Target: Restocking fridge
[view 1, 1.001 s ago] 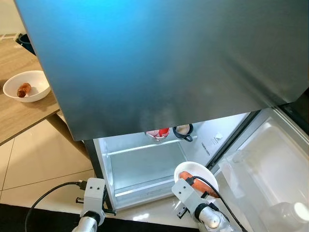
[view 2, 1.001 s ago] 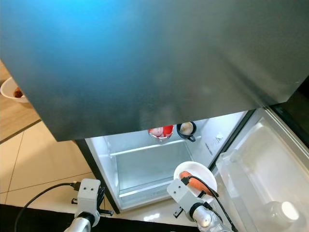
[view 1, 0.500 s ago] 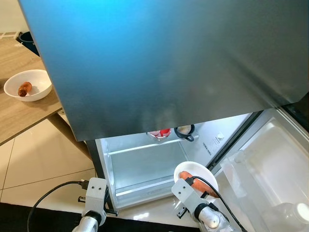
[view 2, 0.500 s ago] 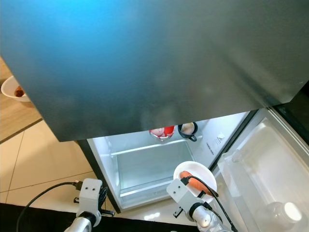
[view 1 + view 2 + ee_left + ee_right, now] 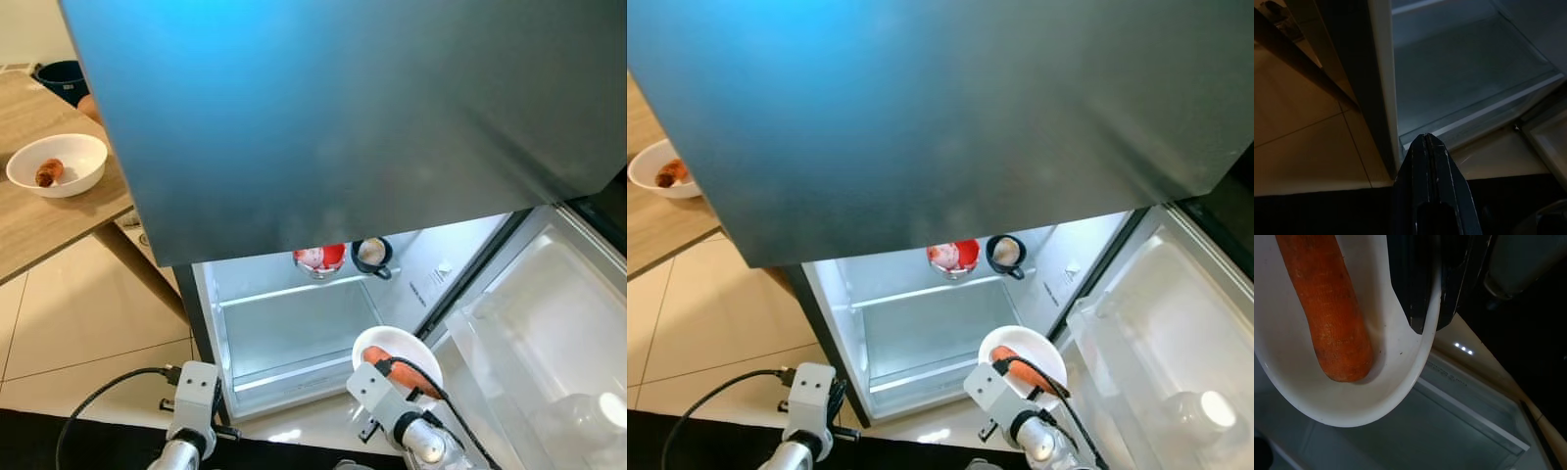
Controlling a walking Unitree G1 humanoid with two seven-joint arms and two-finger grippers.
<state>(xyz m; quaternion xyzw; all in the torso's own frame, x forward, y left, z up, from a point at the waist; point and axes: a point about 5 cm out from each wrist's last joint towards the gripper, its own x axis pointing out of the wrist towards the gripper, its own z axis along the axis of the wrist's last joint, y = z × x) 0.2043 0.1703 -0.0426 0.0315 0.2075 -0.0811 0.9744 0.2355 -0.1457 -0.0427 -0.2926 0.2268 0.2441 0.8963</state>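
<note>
The right gripper point(image 5: 1425, 318) has its fingers clamped on the rim of a white bowl point(image 5: 404, 348) holding a carrot point(image 5: 1327, 308), just in front of the open fridge point(image 5: 294, 323). The left gripper point(image 5: 1426, 147) hangs by the fridge's left edge, fingers pressed together.

Silver arms, white wrist blocks, black cables, black gripper point(image 5: 1432, 191) fingers.

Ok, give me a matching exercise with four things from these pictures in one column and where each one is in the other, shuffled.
Things:
1. carrot
2. dark mug
3. bowl with a brown item
4. left gripper

Places:
A. on the wooden table
B. near the front of the higher fridge shelf
C. in the white bowl the right gripper holds
D. low, before the fridge's left edge

Pairs: 1-C, 2-B, 3-A, 4-D
</note>
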